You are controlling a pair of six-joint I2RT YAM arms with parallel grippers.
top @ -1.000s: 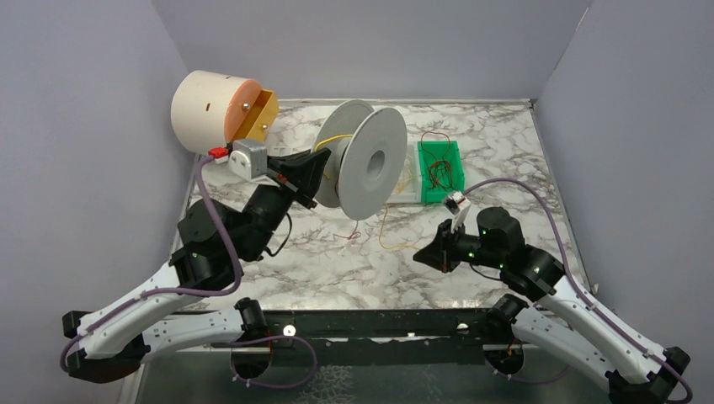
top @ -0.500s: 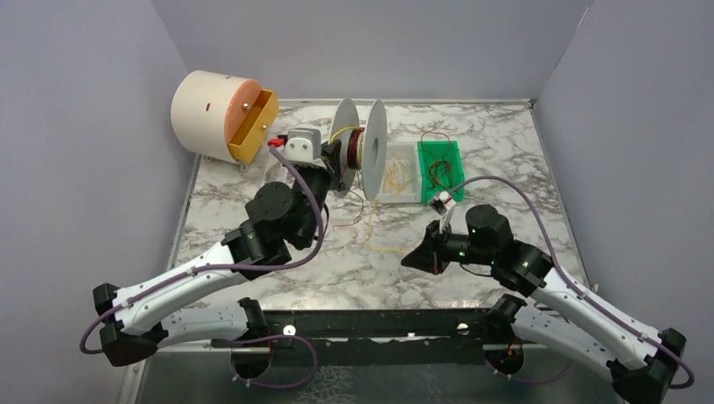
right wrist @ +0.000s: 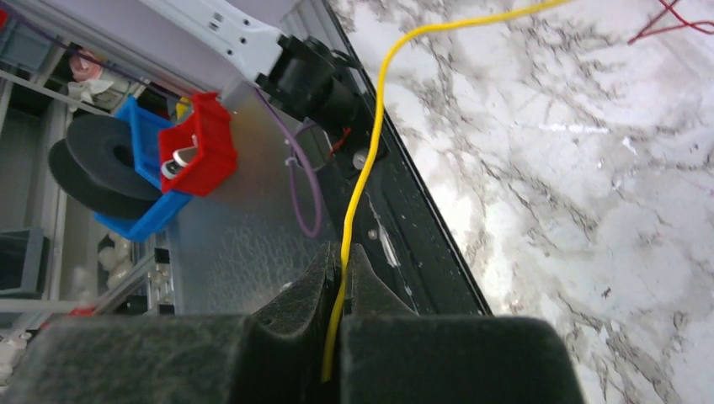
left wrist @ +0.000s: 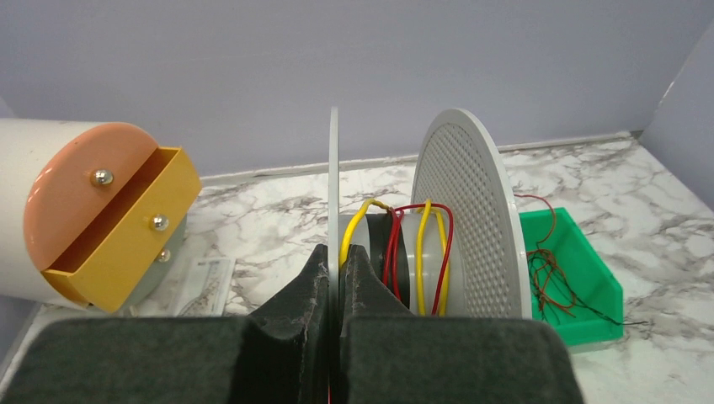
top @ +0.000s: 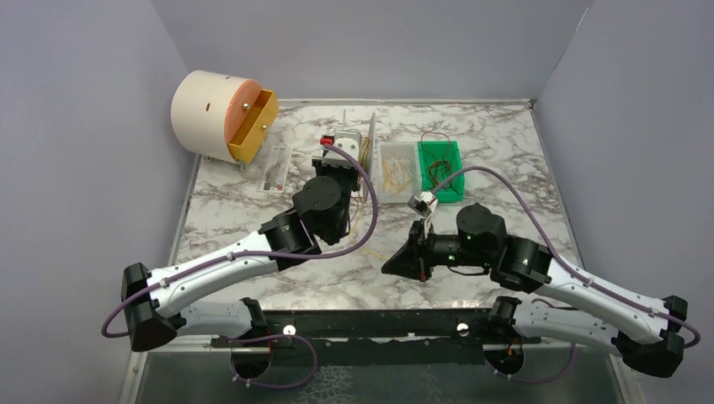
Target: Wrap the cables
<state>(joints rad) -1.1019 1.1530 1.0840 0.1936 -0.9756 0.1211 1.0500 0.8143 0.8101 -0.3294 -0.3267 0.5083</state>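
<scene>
The spool (left wrist: pixel 471 219) is held up in the air by the left hand, toward the middle of the table's (top: pixel 505 151) far edge. Its two discs are upright and its axle runs left to right, parallel to that edge. The left hand (left wrist: pixel 334 273) is clamped on the thin left flange (left wrist: pixel 333 185), one finger on each face. The cables (left wrist: pixel 418 261), yellow and red, are looped around the hub between the discs. Each loop stands on edge, so the turns run near to far over the hub, across the axle.

The right hand (right wrist: pixel 338 278) sits by the middle of the near edge, pointing toward the left side of the table. It is pinched shut on a single yellow cable (right wrist: pixel 376 109). That strand leaves the fingertips straight ahead, passing over the black rail (right wrist: pixel 421 227) at the near edge. It then bends away across the marble until it leaves the wrist view.

A green bin (left wrist: pixel 589 261) with dark red wires lies just right of the spool. A white drum (top: pixel 206 101) with an orange face sits in the far left corner.
</scene>
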